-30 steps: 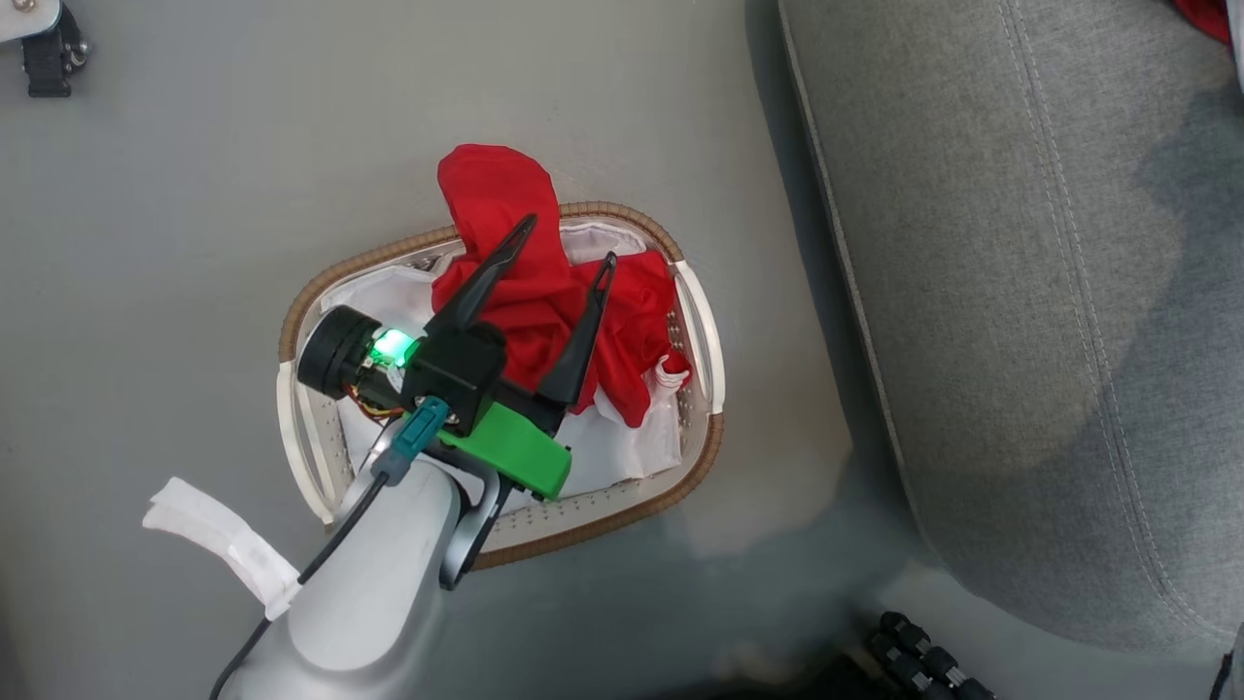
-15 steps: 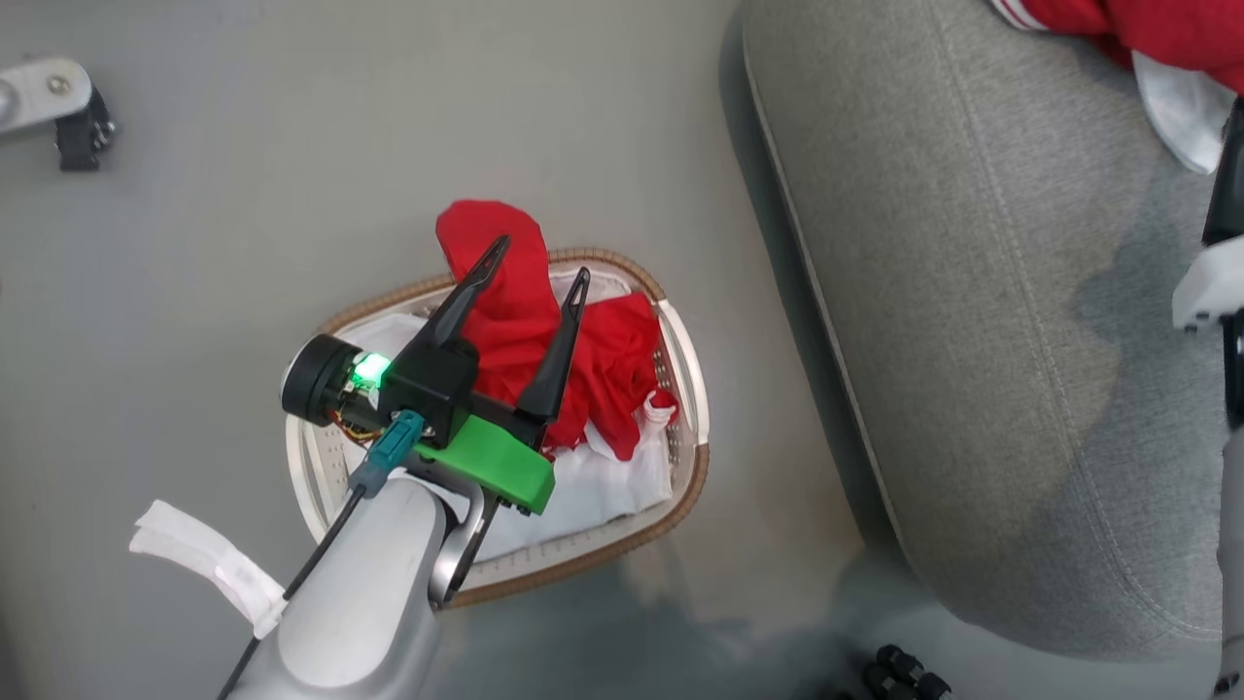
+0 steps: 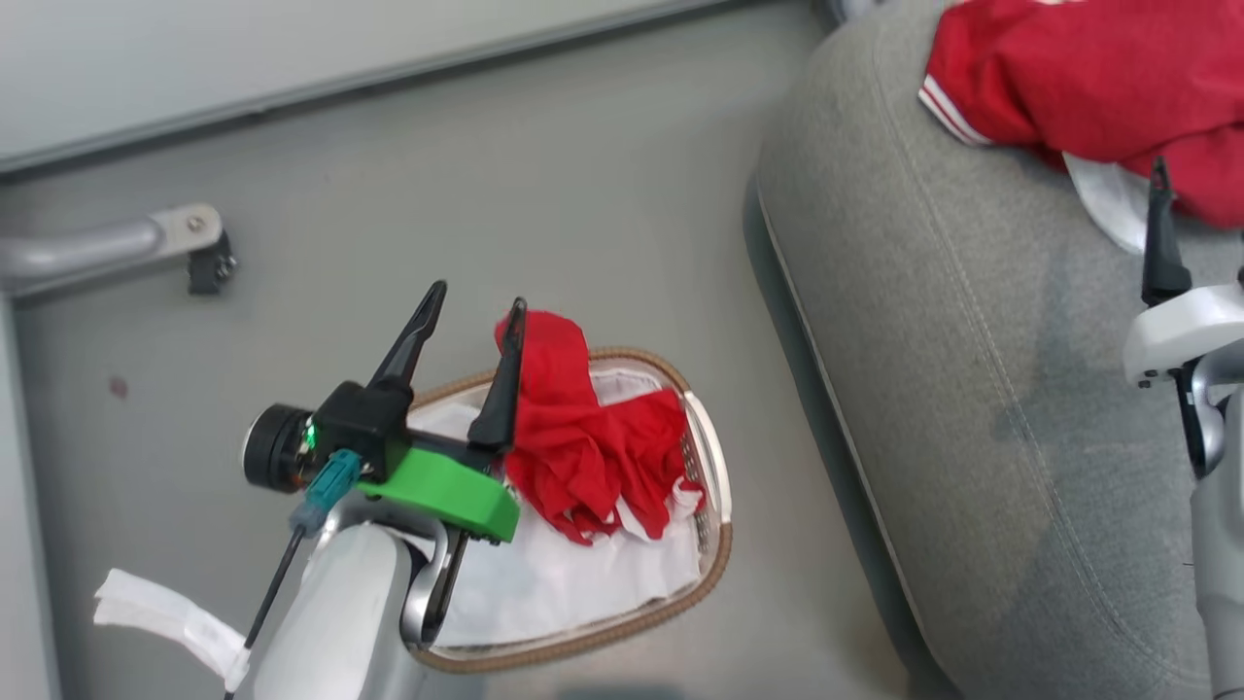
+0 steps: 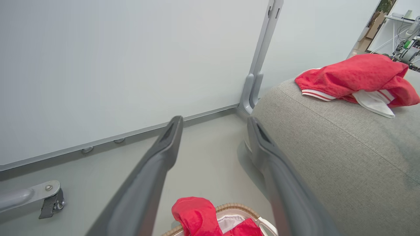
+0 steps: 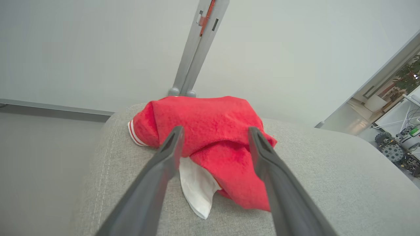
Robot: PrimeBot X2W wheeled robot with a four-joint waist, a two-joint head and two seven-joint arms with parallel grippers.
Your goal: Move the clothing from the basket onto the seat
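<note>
Clothing (image 3: 1088,87) on the seat (image 3: 972,389), more in the basket (image 3: 721,486).
Left fingers (image 3: 502,389) and right fingers (image 3: 1157,233) are spread, empty; a grab could lift the white liner (image 3: 564,583) too.

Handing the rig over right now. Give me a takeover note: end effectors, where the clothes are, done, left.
Left end effector: open, empty, above the basket.
Right end effector: open, gripping nothing, pointed at the first red garment.
Things: the first red garment lies on the seat. The second red garment is bunched in the basket, with one part hanging over the rim.
Done: one garment moved.
Left: pick the second red garment out of the basket and put it on the seat.
</note>
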